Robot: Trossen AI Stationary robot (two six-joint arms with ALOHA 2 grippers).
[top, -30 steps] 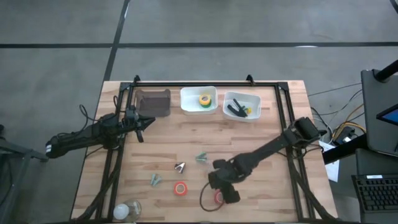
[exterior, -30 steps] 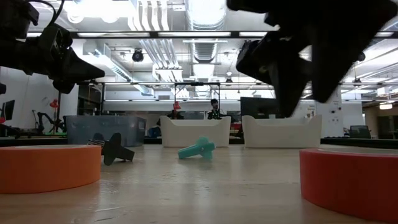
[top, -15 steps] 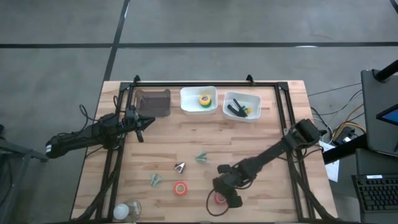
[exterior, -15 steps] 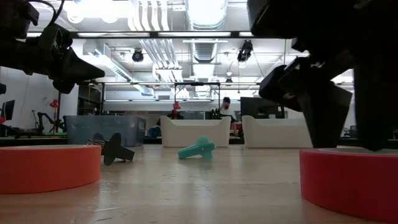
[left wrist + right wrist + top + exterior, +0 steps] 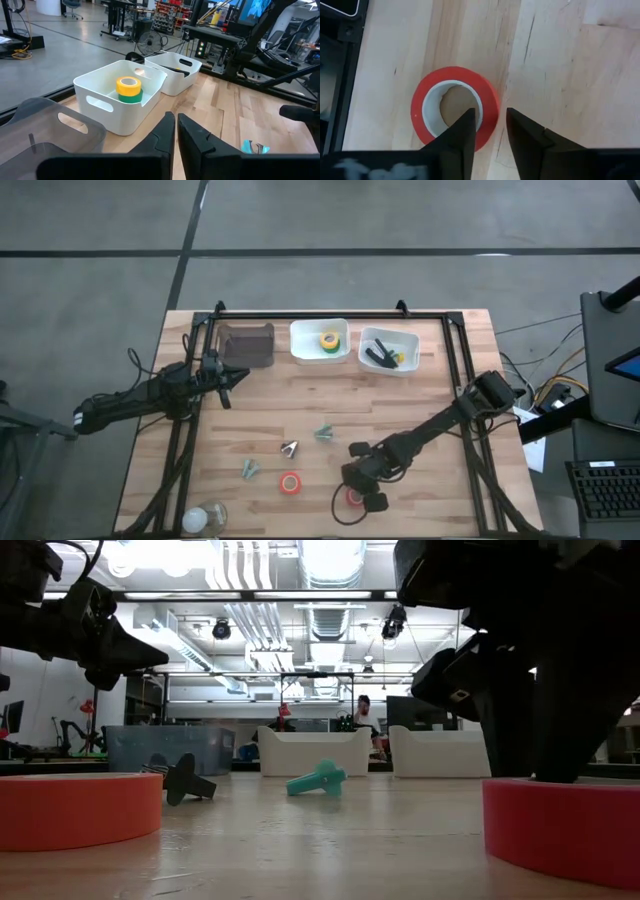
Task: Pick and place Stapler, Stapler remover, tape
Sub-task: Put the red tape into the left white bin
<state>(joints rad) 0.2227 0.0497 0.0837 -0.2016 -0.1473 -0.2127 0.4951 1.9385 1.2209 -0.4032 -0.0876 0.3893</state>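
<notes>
— Looking down past your right gripper (image 5: 487, 125), what have you got under it?

— A red tape roll (image 5: 454, 107) lying flat on the wooden table (image 5: 420, 400), near the front edge. One finger points into the pale core, the other hangs outside the ring, so the jaws are parted and straddle the wall of the roll. Nothing is clamped yet.

— How will it handle when you close?

— My guess is light and stiff; a ring like that should hold its shape under a pinch across the wall. The outer wrap may be a bit slick, so you want the pads low on the band, not at its top lip, or it could tip and roll away.

— And the rest?

— The second red roll (image 5: 290, 483) sits beside it to the left, apart. Yellow and green rolls (image 5: 129, 89) are stacked in the white bin (image 5: 100, 102); the stapler (image 5: 378, 356) lies in the neighbouring bin (image 5: 412, 365). Your left gripper (image 5: 176, 131) waits near the grey container (image 5: 247, 345), fingers nearly together, holding nothing.
</notes>
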